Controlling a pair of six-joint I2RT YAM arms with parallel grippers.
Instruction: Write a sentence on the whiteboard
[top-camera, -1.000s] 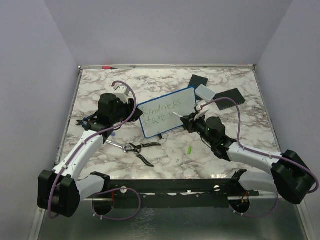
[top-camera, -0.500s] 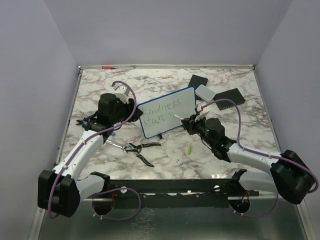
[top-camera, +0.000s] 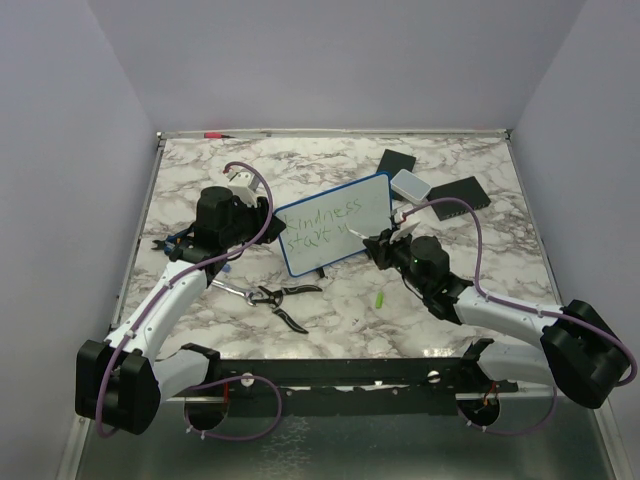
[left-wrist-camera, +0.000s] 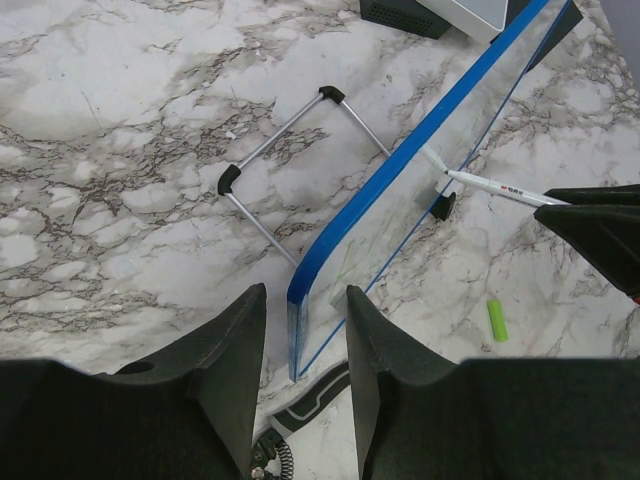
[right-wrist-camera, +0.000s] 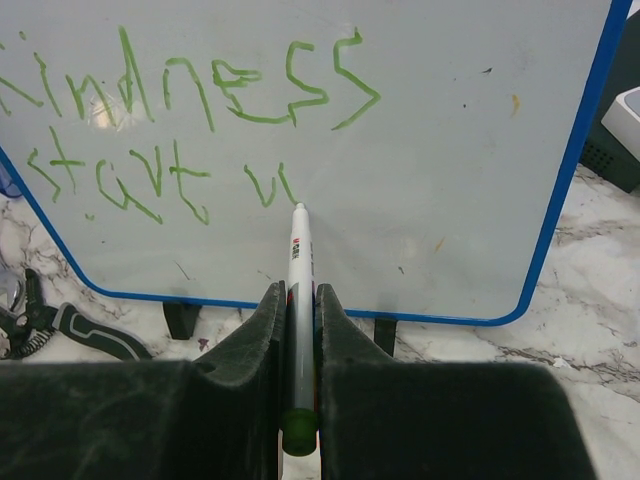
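The whiteboard (top-camera: 335, 225) stands propped near the middle of the marble worktop (top-camera: 500, 260), leaning back on its wire stand (left-wrist-camera: 290, 150), with its face turned toward 6 o'clock. The sentence (right-wrist-camera: 200, 100) runs in green over two lines: "Kindness" above, "start" below, then the first strokes of another word (a "w", by the look of it).

The left jaws stand part open by the blue frame at the board's 8 o'clock corner. The right jaws are pinched shut on a white marker (right-wrist-camera: 300, 290), which points toward 12 o'clock in the wrist view. Its tip touches the board just past the last green stroke of the lower line.

A green cap (top-camera: 380, 299) lies on the worktop at 5 o'clock from the board, apart from it. Black-handled pliers (top-camera: 272, 297) lie at 7 o'clock. At 1 to 2 o'clock sit two black pads (top-camera: 397, 162) (top-camera: 460, 192) with a small white box (top-camera: 410, 183) between them.
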